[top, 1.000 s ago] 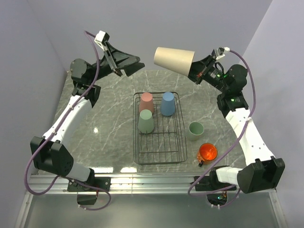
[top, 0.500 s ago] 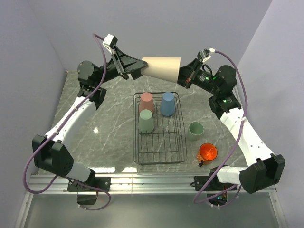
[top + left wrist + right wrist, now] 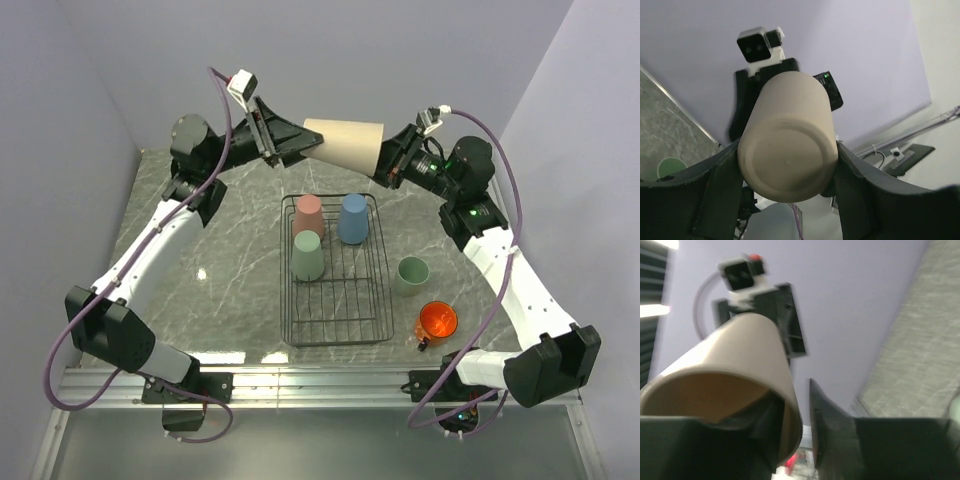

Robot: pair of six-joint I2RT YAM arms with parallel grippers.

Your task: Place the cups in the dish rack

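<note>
Top external: beyond the dish rack's (image 3: 337, 342) 12 o'clock edge, beige cup (image 3: 345, 147) hangs sideways aloft — right gripper (image 3: 383, 163) is letting go of its rim, left gripper (image 3: 303, 146) straddles the base, clamp unclear. Right releasing early could drop it — outside the rack.

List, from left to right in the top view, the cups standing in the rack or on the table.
Pink cup → blue cup → short green cup → orange mug. The green tumbler stands straight in front of the pink cup, so it is left out.
</note>
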